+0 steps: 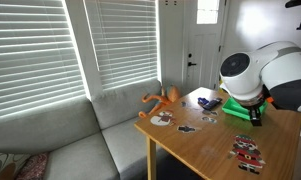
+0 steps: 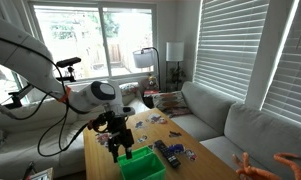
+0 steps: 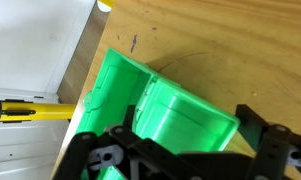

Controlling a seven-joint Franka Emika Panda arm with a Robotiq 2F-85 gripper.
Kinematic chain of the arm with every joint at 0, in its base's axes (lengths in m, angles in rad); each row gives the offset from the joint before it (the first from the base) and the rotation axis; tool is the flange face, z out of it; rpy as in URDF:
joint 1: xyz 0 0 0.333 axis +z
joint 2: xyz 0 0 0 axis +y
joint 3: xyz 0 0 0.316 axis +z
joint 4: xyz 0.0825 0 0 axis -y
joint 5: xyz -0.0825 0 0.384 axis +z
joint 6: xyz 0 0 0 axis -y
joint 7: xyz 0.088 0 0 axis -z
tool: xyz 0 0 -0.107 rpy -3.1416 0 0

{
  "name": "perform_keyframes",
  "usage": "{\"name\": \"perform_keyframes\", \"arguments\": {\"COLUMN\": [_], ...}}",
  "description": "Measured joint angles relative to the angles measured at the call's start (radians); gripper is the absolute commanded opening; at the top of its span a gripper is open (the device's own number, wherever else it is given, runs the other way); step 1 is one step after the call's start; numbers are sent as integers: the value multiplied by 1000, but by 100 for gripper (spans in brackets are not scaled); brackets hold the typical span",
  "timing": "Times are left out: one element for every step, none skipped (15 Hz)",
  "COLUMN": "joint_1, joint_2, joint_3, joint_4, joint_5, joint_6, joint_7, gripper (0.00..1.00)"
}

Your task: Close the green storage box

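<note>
The green storage box [image 3: 185, 120] sits open on the wooden table, with its hinged lid [image 3: 115, 85] lying out flat beside the body. It also shows in both exterior views [image 2: 142, 166] [image 1: 257, 114], partly hidden by the arm in one of them. My gripper [image 3: 180, 128] is open and hangs just above the box, one finger on each side of the body. In an exterior view the gripper [image 2: 117, 150] is at the box's rim, and in another it [image 1: 254, 106] covers part of the box. I hold nothing.
A yellow pen-like object [image 3: 35, 110] lies off the table edge near the lid. A black remote [image 2: 171, 155] is beside the box. Picture cards [image 1: 248, 150] are scattered on the table [image 1: 205, 140]. An orange toy [image 1: 162, 98] sits at a corner. A grey sofa [image 1: 50, 140] runs along the table.
</note>
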Motion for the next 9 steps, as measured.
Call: {"name": "perform_keyframes", "arguments": {"joint_1": [0,0,0,1,1,2,2,2,2], "joint_2": [1,2,3,4,5,5,5,5,5], "joint_3": [0,0,0,0,0,0,0,0,0], "joint_4": [2,4,7,10,12,14,15,17,18], "joint_5": [-9,-19,-27,-32,-37,-41,-43,-46,-48], "joint_6": [1,3,4,6,7,10,13,15,18], "joint_7": [2,4,4,5,5,5,5,5,5], "gripper": [100,100,100,100,100,100,100,100,100]}}
